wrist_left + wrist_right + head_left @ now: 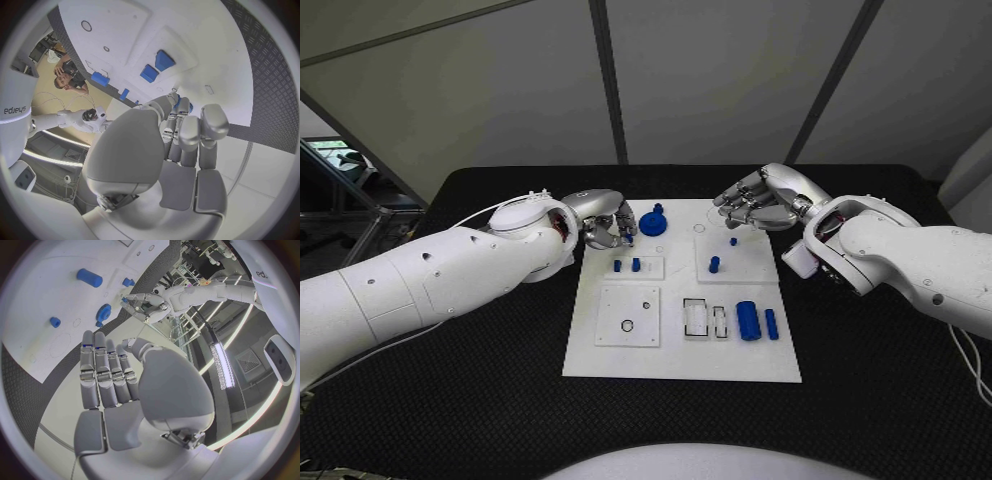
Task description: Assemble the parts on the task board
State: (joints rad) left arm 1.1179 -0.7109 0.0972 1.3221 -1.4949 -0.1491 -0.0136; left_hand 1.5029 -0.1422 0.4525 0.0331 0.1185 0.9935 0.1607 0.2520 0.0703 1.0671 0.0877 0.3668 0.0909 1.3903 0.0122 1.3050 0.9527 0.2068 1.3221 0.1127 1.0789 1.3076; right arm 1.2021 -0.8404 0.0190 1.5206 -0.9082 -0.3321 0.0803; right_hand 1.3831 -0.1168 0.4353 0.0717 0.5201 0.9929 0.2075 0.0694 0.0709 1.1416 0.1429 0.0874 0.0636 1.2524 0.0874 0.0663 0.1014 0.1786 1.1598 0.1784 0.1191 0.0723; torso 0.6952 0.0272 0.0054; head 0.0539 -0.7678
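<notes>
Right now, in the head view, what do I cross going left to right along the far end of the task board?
Left robot hand → blue gear-like part just beside it → small ring mark on the task board → small blue peg → right robot hand.

White task board (pixel 682 360) on black table (pixel 488 400)

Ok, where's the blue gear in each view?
Head view: blue gear at the task board's far edge, beside the left robot hand.
Left wrist view: blue sliver behind that hand, probably it.
Right wrist view: on the board, near that hand.
Shared landmark: the left robot hand.
</notes>
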